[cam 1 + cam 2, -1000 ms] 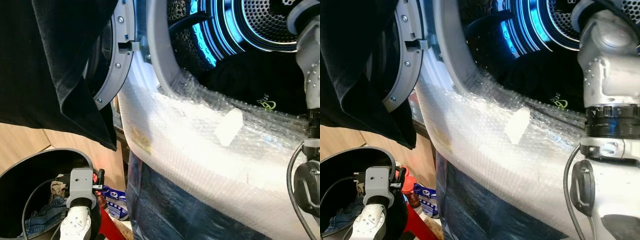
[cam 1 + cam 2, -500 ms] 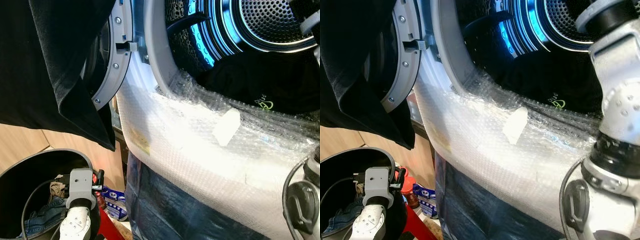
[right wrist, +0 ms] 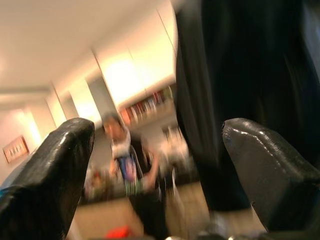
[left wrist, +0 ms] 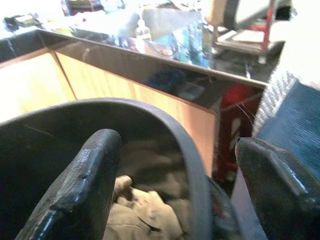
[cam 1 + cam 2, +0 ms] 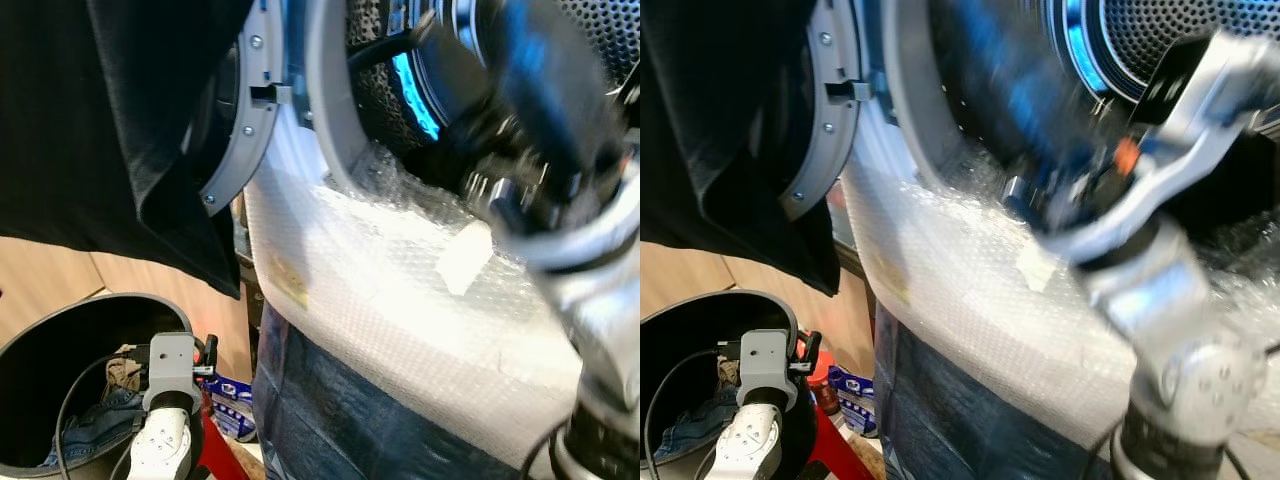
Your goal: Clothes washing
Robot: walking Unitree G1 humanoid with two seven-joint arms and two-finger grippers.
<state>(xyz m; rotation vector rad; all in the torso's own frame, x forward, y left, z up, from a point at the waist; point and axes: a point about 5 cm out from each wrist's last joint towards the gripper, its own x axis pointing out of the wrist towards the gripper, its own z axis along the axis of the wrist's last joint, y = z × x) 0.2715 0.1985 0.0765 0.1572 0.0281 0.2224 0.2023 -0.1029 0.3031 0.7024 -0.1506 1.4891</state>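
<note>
Laundry (image 4: 145, 220) below spread left pincer (image 4: 175, 185)

No text, number or brand can be read anywhere. A yellowish sticker (image 5: 288, 284) sits on the bubble wrap (image 5: 400, 300) at about seven o'clock from the drum opening, too blurred to make out. A blue printed packet (image 5: 848, 388) lies low beside the bin (image 5: 60, 330), its print illegible.

We are seeing a black garment (image 5: 110, 130) hanging at ten o'clock beside the washer door (image 5: 245, 130). Jeans (image 5: 95, 425) are lying in the dark bin (image 5: 60, 330) at seven o'clock.
</note>
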